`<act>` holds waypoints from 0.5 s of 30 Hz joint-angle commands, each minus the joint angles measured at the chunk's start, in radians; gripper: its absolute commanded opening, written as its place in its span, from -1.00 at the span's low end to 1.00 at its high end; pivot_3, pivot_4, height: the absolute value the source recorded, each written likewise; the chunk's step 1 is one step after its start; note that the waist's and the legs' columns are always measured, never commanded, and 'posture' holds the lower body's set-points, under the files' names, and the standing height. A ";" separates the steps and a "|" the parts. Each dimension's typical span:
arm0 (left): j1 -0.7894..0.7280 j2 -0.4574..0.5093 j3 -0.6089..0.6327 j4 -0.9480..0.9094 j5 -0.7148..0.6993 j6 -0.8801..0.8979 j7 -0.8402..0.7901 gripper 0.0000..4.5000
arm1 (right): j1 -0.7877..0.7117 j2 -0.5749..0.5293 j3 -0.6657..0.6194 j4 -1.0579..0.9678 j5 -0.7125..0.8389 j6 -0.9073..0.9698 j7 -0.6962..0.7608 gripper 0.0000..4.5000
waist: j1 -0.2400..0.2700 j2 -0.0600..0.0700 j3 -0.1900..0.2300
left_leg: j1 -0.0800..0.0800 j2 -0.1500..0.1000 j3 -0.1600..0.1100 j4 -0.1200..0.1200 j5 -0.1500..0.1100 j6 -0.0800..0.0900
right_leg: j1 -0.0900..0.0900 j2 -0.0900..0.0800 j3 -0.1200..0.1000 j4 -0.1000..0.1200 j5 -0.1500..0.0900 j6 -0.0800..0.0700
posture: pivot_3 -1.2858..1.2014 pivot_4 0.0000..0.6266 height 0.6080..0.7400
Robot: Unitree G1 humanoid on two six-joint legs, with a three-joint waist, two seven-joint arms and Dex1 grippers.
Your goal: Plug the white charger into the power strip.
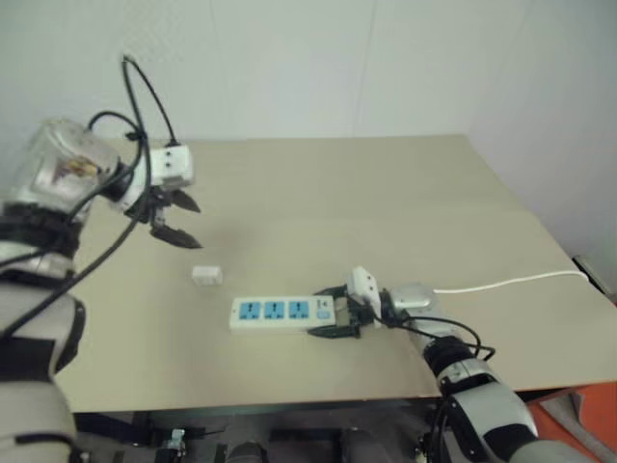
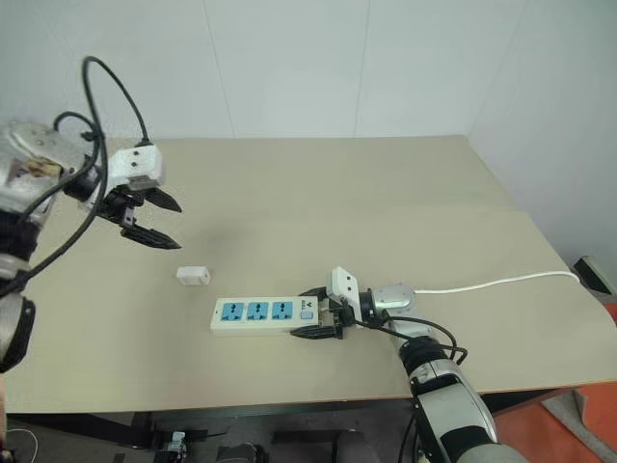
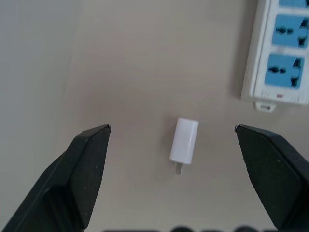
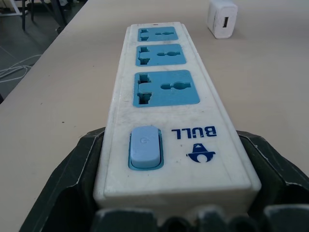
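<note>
Lying on the table, the white charger (image 3: pixel 184 140) sits below the left gripper's (image 1: pixel 170 218) spread fingers (image 3: pixel 87 159), untouched.

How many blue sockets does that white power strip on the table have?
3, in one row along the power strip: one at the switch end that the right pincer grips, one in the middle, one at the far end nearest the white charger.

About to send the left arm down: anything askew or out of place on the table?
Nothing stands out. The white charger lies on its side, apart from the power strip, whose three sockets are free. The right claw grips the strip's switch end; the left claw hangs open above the charger.
</note>
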 commanded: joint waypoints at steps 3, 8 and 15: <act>-0.111 -0.081 -0.221 0.172 0.085 -0.162 -0.006 1.00 | 0.021 0.000 0.003 -0.014 -0.010 0.014 -0.010 0.52 | 0.004 0.000 0.000 | 0.000 0.000 0.000 0.000 0.000 0.000 | 0.000 0.000 0.000 0.000 0.000 0.000 | 0.03 -0.52 1.00; -0.154 -0.177 -0.276 0.286 0.102 -0.195 -0.006 1.00 | 0.036 -0.004 0.007 -0.043 -0.010 0.031 -0.014 0.52 | 0.007 0.000 0.000 | -0.002 0.000 0.000 0.001 0.000 0.000 | -0.001 0.000 0.000 0.001 0.000 0.000 | 0.03 -0.52 1.00; -0.137 -0.246 -0.311 0.333 0.166 -0.220 -0.006 1.00 | 0.054 -0.011 0.004 -0.079 -0.007 0.055 -0.027 0.52 | 0.012 0.000 0.000 | -0.002 0.000 0.000 0.001 0.000 0.000 | -0.002 0.000 0.000 0.001 0.000 0.001 | 0.03 -0.52 1.00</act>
